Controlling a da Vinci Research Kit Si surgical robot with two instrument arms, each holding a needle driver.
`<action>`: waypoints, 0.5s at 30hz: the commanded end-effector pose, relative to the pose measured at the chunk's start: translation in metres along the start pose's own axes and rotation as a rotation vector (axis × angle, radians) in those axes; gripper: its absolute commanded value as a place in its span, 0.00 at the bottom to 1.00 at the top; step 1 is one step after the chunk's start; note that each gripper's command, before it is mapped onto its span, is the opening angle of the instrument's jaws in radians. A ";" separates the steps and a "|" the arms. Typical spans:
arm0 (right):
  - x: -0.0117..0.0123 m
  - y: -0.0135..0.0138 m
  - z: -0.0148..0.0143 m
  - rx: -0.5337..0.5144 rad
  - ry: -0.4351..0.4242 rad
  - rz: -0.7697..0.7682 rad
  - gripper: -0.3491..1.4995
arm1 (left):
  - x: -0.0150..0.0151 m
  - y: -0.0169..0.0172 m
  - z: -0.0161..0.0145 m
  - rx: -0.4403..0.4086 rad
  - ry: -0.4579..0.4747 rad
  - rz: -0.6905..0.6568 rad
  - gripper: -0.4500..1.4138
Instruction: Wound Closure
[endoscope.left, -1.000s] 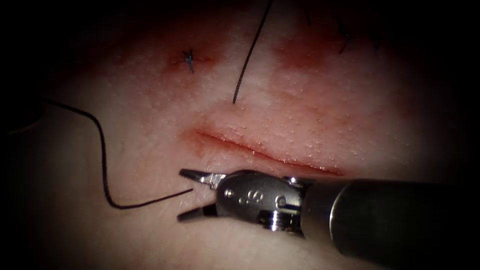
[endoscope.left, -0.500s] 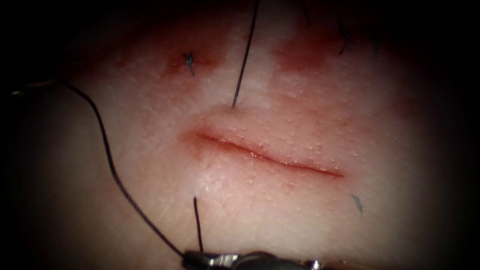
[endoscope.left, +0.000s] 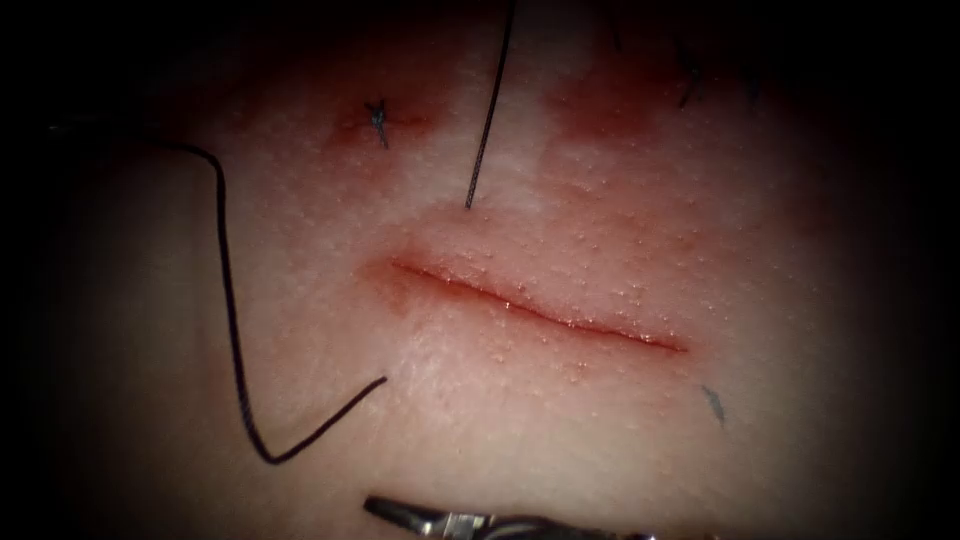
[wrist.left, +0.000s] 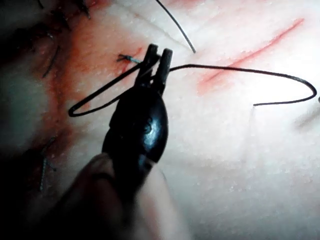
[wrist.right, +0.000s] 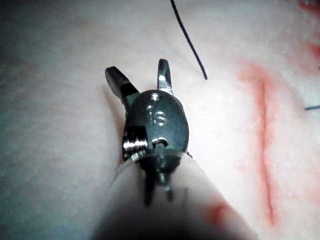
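The left pincer (wrist.left: 158, 56), a dark slim pair of steel jaws, is clamped on the black, wiry thread (wrist.left: 240, 70), which runs out from it on both sides: a flat bight one way, and a long springy bow the other way that ends where it goes into the skin. The right pincer (wrist.right: 138, 70), bright metal with a stamped joint, stands with its jaws spread and holds nothing. The spot where the thread goes into the skin lies just ahead of it and off to one side, not touching. Beyond both pincers lies the pale, pebbled, moist pork tissue (endoscope.left: 600, 430) with its thin red slanting cut (endoscope.left: 540, 312), and the thread's loop sits left of that cut. A second dark strand (endoscope.left: 487, 120) enters the tissue just past the cut, as seen from the right pincer. Farther still are a small knotted stitch (endoscope.left: 378, 120) and smears of red fluid (endoscope.left: 600, 110). Where the needle lies I cannot tell. To my eye the thread is stiff and holds its curl, so it wants a firm grip and slow, even tension. A jerk could drag on the soft, giving skin.
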 end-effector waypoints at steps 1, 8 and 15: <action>-0.0009 0.0008 0.0008 -0.008 -0.002 -0.005 0.90 | -0.0008 0.0002 0.0006 0.004 -0.001 0.001 0.00; -0.0023 0.0054 0.0041 -0.064 -0.017 -0.007 0.87 | -0.0011 0.0005 0.0007 0.020 -0.008 0.006 0.00; -0.0034 0.0066 0.0079 -0.097 -0.045 -0.014 0.89 | -0.0011 0.0006 0.0007 0.016 -0.005 0.007 0.00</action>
